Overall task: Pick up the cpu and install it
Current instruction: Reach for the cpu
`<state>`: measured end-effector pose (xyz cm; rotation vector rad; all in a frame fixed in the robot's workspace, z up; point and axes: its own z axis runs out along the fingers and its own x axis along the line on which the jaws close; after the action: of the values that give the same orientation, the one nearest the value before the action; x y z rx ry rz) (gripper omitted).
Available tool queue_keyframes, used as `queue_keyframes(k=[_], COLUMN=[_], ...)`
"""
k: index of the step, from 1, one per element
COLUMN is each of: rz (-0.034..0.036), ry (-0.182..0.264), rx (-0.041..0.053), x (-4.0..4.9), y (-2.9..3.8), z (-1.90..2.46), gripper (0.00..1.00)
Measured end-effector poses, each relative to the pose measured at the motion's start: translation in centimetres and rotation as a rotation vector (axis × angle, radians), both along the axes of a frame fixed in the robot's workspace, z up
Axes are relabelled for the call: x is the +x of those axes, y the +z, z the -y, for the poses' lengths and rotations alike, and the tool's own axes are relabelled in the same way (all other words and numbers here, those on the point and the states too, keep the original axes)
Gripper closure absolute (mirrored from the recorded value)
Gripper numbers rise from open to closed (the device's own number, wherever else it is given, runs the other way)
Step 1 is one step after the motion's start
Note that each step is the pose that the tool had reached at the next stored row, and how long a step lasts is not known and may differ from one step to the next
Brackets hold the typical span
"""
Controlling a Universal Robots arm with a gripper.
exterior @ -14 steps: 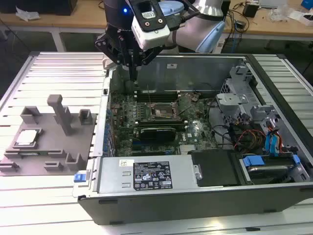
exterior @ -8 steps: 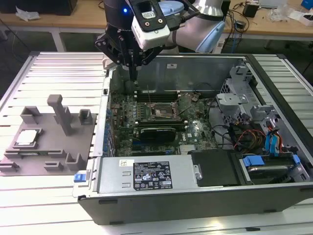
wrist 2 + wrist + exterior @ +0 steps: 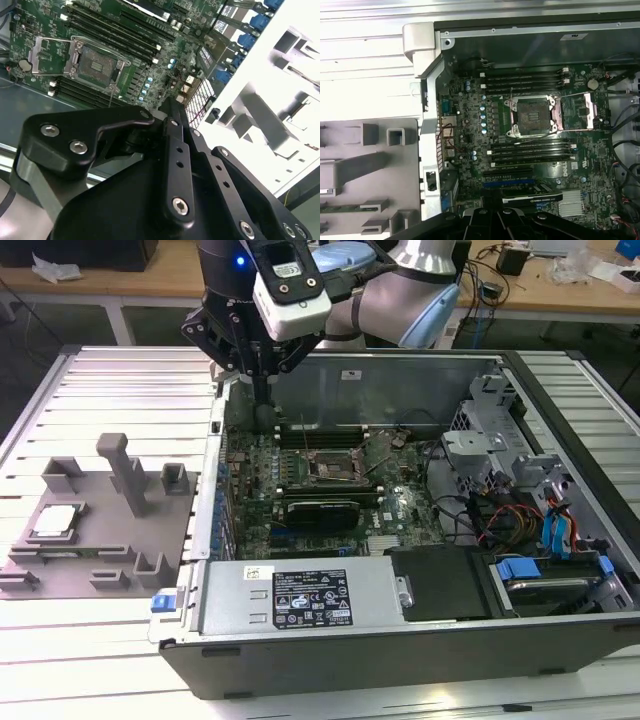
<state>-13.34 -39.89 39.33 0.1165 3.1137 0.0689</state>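
Arm position: the claw [image 3: 262,405] hangs over the far corner of the open computer case [image 3: 352,390], on the exterior view's left side of the case, above the edge of the green circuit board [image 3: 258,468]. You can see it is clenched. In the second wrist view the two fingers [image 3: 169,131] run together to a single tip, and nothing is gripped between them.

Chip: the cpu [image 3: 55,522] lies flat, silvery face up, in a shallow seat on the grey fixture plate [image 3: 112,532]. That plate sits on the slatted metal table [image 3: 110,380] outside the case, at the exterior view's left. The cpu is well apart from the claw and nothing touches it.

Socket: the square socket [image 3: 532,116] sits near the middle of the board, between two banks of memory slots [image 3: 525,80]. Its metal cover [image 3: 583,111] is swung open to one side, so the dark contact bed is exposed. In the second wrist view the same socket [image 3: 97,62] lies beyond the claw's tip, not under it.

A dark expansion card [image 3: 322,510] lies across the board just beside the socket, on the near side in the exterior view.
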Motion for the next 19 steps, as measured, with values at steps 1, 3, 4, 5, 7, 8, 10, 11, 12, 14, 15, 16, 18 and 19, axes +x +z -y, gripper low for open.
queue_keyframes(k=[1,3,4,5,7,8,10,11,12,14,15,16,18,19], rz=[0.0,0.0001,0.0,0.0001,0.0,0.0,0.0001,0.0,0.0,0.0,0.0,0.0,0.0,0.0], ry=[0.0,0.0,0.0,0.0,0.0,0.0,0.0,0.0,0.0,0.0,0.0,0.0,0.0,0.0], rx=[0.0,0.0,0.0,0.0,0.0,0.0,0.0,0.0,0.0,0.0,0.0,0.0,-0.0001,0.0], x=[-0.12,-0.31,-0.4,-0.53,-0.8,-1.01,-1.16,-1.31,-1.4,-1.54,-1.62,-1.69,-1.86,-1.93], y=[0.0,0.0,0.0,0.0,0.0,0.0,0.0,0.0,0.0,0.0,0.0,0.0,0.0,0.0], z=[0.0,0.0,0.0,0.0,0.0,0.0,0.0,0.0,0.0,0.0,0.0,0.0,0.0,0.0], gripper=[0.89,0.89,0.89,0.89,0.89,0.89,0.89,0.89,0.89,0.89,0.89,0.89,0.89,0.89])
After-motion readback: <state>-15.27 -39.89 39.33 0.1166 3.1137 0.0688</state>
